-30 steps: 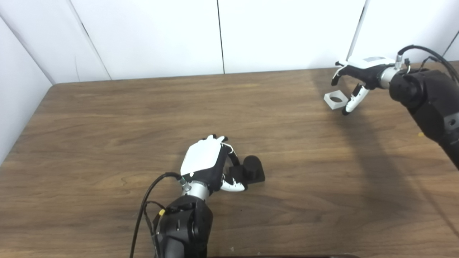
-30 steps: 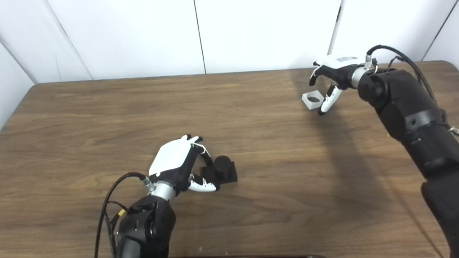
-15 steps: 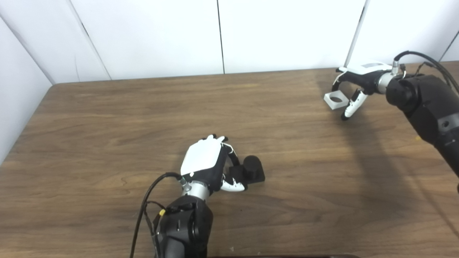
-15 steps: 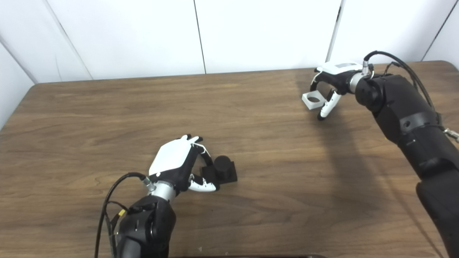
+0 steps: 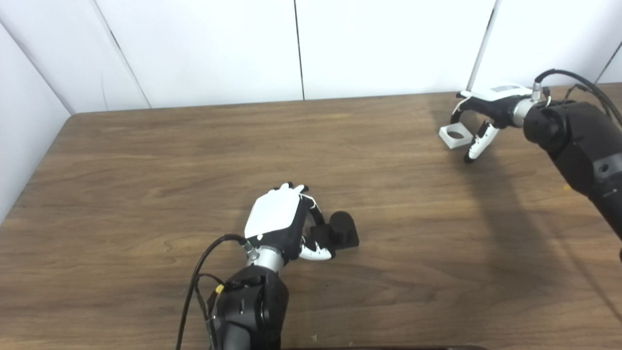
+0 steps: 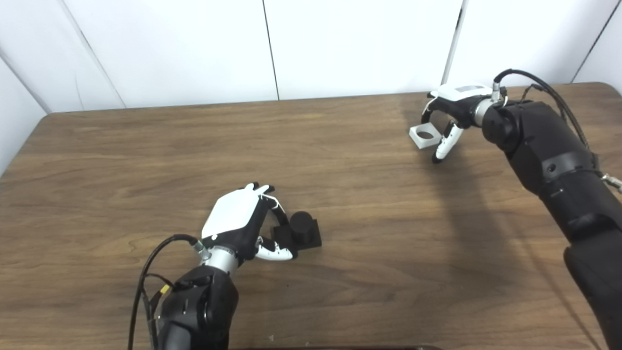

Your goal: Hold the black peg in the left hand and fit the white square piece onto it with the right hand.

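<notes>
The black peg (image 5: 341,232), a short cylinder on a square black base, rests on the wooden table (image 5: 146,170) near the middle. My left hand (image 5: 277,218) lies against its left side, fingers curled over the base's back edge and thumb along its front edge, gripping it. The white square piece (image 5: 455,135), with a round hole, lies flat at the far right of the table. My right hand (image 5: 486,104) hovers just over its right side, open, with fingers arched above it and the thumb hanging down beside it. Whether the thumb touches the piece is unclear.
White wall panels (image 5: 218,48) rise directly behind the table's far edge, close to the white piece. A black cable (image 5: 194,282) loops off my left forearm near the front edge. The right forearm (image 6: 549,155) crosses the table's right side.
My right hand has dropped lower and closed in on the white piece, then held almost still. The left hand and the black peg have not moved.
</notes>
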Tool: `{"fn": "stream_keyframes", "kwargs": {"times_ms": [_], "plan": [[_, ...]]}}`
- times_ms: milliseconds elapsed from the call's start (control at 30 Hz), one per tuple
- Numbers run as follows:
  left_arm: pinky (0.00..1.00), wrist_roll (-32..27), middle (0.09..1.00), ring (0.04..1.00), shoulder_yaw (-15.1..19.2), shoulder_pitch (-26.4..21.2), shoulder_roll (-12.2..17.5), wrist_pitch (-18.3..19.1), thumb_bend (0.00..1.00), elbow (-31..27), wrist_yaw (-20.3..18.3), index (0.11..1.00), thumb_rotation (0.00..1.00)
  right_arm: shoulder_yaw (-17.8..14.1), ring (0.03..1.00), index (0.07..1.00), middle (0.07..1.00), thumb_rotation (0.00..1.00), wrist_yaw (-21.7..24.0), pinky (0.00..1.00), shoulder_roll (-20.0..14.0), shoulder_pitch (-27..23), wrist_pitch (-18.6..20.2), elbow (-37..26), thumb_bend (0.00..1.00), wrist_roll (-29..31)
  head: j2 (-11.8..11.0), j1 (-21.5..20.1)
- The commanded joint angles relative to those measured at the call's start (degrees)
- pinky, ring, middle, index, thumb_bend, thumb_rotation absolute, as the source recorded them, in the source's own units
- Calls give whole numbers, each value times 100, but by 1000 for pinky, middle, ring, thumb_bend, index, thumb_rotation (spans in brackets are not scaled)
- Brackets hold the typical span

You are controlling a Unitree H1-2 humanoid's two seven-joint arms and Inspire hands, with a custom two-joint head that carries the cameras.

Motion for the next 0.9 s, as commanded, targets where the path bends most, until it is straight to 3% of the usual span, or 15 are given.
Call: {"fn": "stream_keyframes", "kwargs": {"times_ms": [0, 867], "plan": [[1000, 183, 939, 1000, 25, 86, 103, -30, 525, 29, -158, 482, 69, -60, 1000, 761, 1000, 248, -166, 1000, -29, -380, -4, -84, 885, 40, 4, 1], [1000, 192, 942, 1000, 33, 53, 52, -15, 525, 46, -140, 485, 68, 24, 1000, 713, 1000, 231, -524, 1000, 145, -360, -31, 54, 875, -31, 3, 50]]}}
